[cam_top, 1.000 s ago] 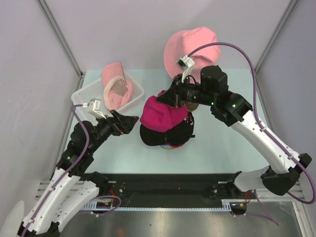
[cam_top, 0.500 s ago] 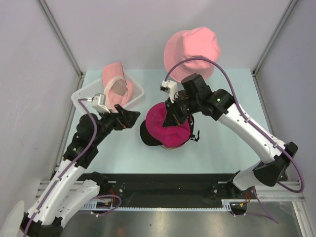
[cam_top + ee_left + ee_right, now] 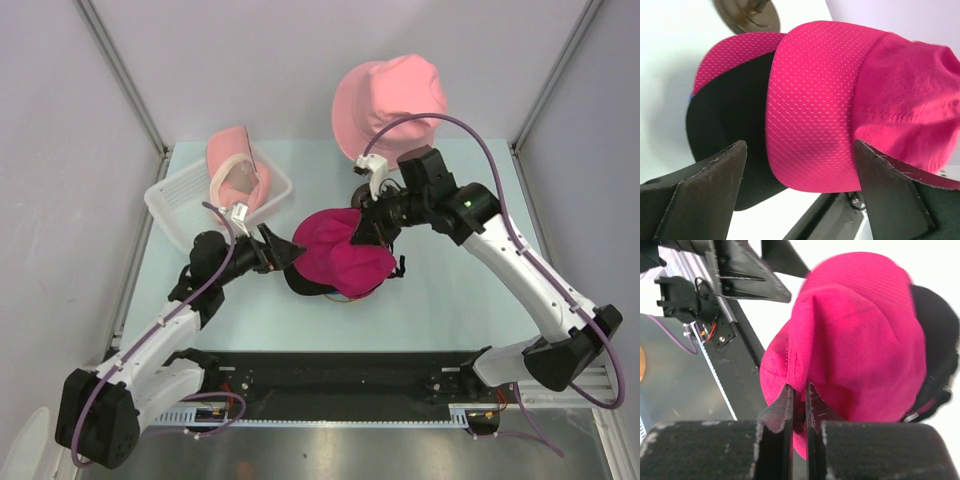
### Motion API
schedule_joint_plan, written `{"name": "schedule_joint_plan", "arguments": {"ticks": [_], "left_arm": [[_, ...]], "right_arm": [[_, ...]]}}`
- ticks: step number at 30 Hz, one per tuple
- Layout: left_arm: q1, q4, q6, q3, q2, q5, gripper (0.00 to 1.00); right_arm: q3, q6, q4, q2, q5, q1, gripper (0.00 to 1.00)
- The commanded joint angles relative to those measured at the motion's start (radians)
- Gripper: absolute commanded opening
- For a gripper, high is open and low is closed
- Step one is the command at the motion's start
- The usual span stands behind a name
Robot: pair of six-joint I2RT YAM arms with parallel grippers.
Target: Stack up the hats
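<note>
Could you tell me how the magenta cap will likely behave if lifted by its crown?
Probably floppy: the magenta cap puckers into a ridge where the right gripper pinches it. Its peak seems stiffer, keeping a smooth curve, so it may hang down. The mesh fabric suggests it is light.

pale lilac walls (image 3: 250, 60) on 3 sides, alu posts (image 3: 122, 88) in back corners. light blue-green table (image 3: 450, 300) w/ black rail (image 3: 340, 368) along near edge, brushed metal sheet (image 3: 350, 450) below it. even, soft light.
</note>
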Motion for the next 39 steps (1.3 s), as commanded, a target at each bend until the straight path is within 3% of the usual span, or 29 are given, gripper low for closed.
{"name": "schedule_joint_plan", "arguments": {"ticks": [1, 7, 9, 15, 22, 30, 37, 39], "left_arm": [[0.027, 0.293, -0.106, -0.056, 0.02, 0.137, 0.92], [0.03, 0.437, -0.185, -0.085, 0.084, 0.2, 0.88], [0.03, 0.468, -0.204, -0.097, 0.096, 0.21, 0.81], [0.035, 0.49, -0.247, -0.129, 0.073, 0.183, 0.44], [0.046, 0.395, -0.238, -0.151, -0.014, 0.126, 0.01], [0.061, 0.255, -0.244, -0.203, -0.141, 0.042, 0.0], [0.073, 0.278, -0.319, -0.318, -0.146, -0.021, 0.0], [0.075, 0.27, -0.334, -0.332, -0.129, -0.033, 0.0]], "right_arm": [[-0.049, -0.007, 0.079, -0.069, -0.064, -0.051, 0.0], [-0.094, -0.008, 0.086, -0.071, -0.078, -0.077, 0.0], [-0.101, -0.003, 0.088, -0.071, -0.07, -0.081, 0.0], [-0.102, 0.009, 0.102, -0.08, -0.036, -0.08, 0.0], [-0.049, 0.035, 0.122, -0.083, 0.025, -0.072, 0.0], [0.038, 0.072, 0.143, -0.044, 0.132, -0.002, 0.02], [0.043, 0.084, 0.149, 0.016, 0.177, 0.017, 0.03], [0.026, 0.09, 0.145, 0.019, 0.206, 0.017, 0.09]]}}
